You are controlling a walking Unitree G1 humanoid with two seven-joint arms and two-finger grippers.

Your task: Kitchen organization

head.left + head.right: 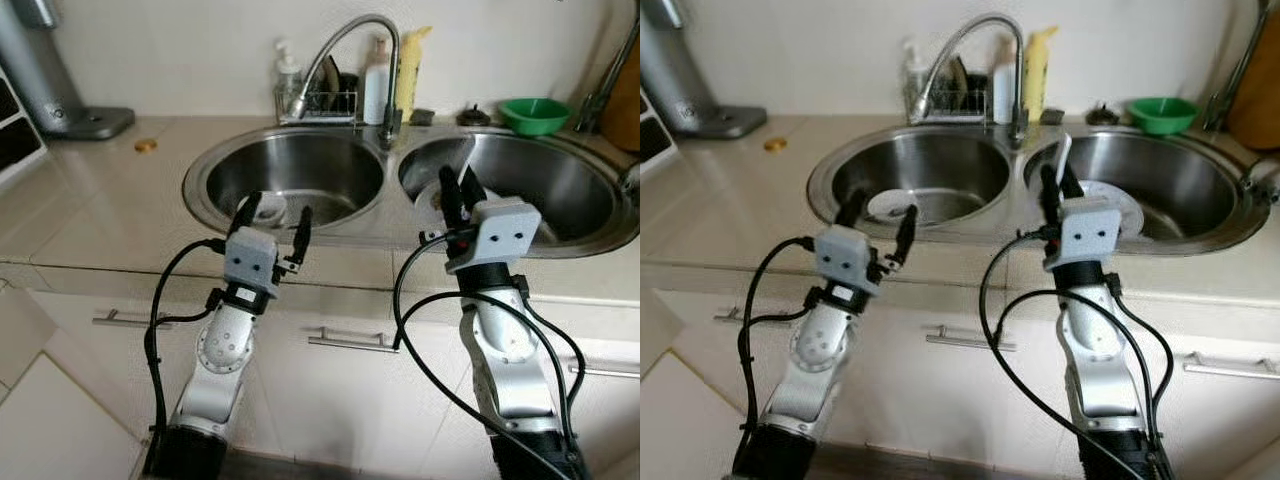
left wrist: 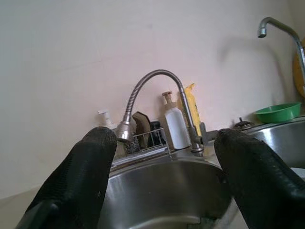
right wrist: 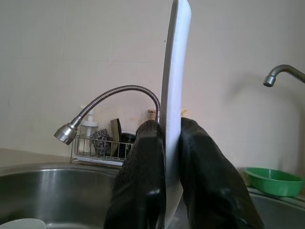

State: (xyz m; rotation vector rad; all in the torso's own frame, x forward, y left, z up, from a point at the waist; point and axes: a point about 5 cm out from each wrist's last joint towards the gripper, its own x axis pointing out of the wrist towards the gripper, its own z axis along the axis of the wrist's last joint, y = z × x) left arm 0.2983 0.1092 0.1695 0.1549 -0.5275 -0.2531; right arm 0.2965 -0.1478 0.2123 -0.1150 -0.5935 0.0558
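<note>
My right gripper (image 1: 455, 190) is shut on a white plate (image 3: 175, 57), which stands upright and edge-on between the fingers (image 3: 143, 162). It hangs over the near rim of the right sink basin (image 1: 590, 225). The plate's thin edge (image 1: 1064, 150) rises above the fingertips. Another white plate (image 1: 1118, 208) lies in that basin behind the gripper. My left gripper (image 1: 277, 210) is open over the near rim of the left basin (image 1: 215, 165), with nothing between its fingers (image 2: 81, 181). A white dish (image 1: 890, 205) lies in the left basin just past it.
A curved faucet (image 1: 350, 35) rises between the basins. Behind it stand a wire rack (image 1: 325, 100) with scrubbers, a white bottle (image 1: 376, 85) and a yellow bottle (image 1: 408, 70). A green bowl (image 1: 534, 114) sits back right, a grey appliance (image 1: 45, 80) back left.
</note>
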